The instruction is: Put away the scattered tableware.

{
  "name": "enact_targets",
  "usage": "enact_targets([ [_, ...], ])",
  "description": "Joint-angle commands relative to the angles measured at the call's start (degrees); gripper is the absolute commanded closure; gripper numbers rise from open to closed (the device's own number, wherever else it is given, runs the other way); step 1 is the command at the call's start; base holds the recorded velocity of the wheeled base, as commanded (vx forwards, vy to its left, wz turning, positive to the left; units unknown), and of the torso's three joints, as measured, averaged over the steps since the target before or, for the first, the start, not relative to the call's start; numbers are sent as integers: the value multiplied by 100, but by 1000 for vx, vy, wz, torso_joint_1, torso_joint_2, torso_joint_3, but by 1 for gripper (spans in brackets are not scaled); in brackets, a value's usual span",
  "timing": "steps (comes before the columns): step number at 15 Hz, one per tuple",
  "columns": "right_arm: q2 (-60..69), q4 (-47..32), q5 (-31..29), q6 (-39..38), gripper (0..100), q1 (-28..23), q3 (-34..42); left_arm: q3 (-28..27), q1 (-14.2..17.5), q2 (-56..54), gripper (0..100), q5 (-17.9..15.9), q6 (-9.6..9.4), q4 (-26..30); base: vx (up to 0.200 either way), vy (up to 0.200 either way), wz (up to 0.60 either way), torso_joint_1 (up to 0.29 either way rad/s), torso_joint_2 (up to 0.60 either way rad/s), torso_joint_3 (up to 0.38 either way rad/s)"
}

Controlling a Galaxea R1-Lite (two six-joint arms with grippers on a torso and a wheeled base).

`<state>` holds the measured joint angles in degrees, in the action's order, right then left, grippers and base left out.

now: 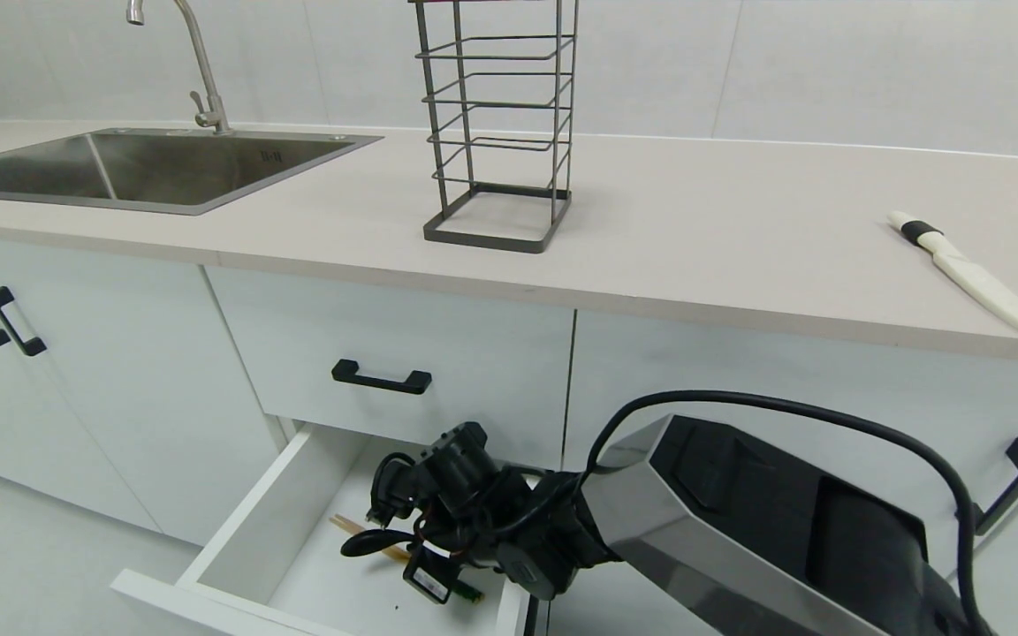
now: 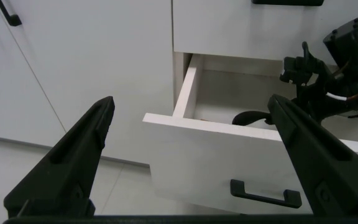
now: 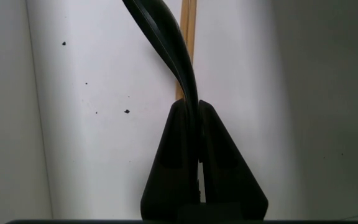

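Spoon (image 1: 366, 541) is pinched by the handle in your right gripper (image 3: 190, 115), jaws clamped on it, low inside the open drawer (image 1: 244, 521) over what look like chopsticks (image 3: 188, 37), so it's lined up for a drop. Left gripper (image 2: 191, 102) sits wide open, holding nothing, outside the drawer. Knife (image 1: 968, 276) waits on the counter (image 1: 695, 230).

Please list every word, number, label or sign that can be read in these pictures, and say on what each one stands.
Nothing can be read with certainty.
Small dark mark on the back wall of the sink: too small to read.
White sticker on the right arm's wrist: blurred, not readable.
Knife and rack: no print seen.
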<state>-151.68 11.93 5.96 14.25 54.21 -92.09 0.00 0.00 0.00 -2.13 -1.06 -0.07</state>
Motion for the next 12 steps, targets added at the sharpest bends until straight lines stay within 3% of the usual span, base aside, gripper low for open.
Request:
enact_targets([
  [1,-55,-7,10,-1,100,2,15,0,0,0,0,2,1,-1,0,0,0,0,0,0],
  [4,-55,-7,28,104,100,2,15,0,0,0,0,2,1,-1,0,0,0,0,0,0],
  [5,-46,-16,45,218,0,2,24,0,0,0,0,2,1,-1,0,0,0,0,0,0],
  [12,-38,-156,72,385,0,2,-11,0,0,0,0,2,1,-1,0,0,0,0,0,0],
])
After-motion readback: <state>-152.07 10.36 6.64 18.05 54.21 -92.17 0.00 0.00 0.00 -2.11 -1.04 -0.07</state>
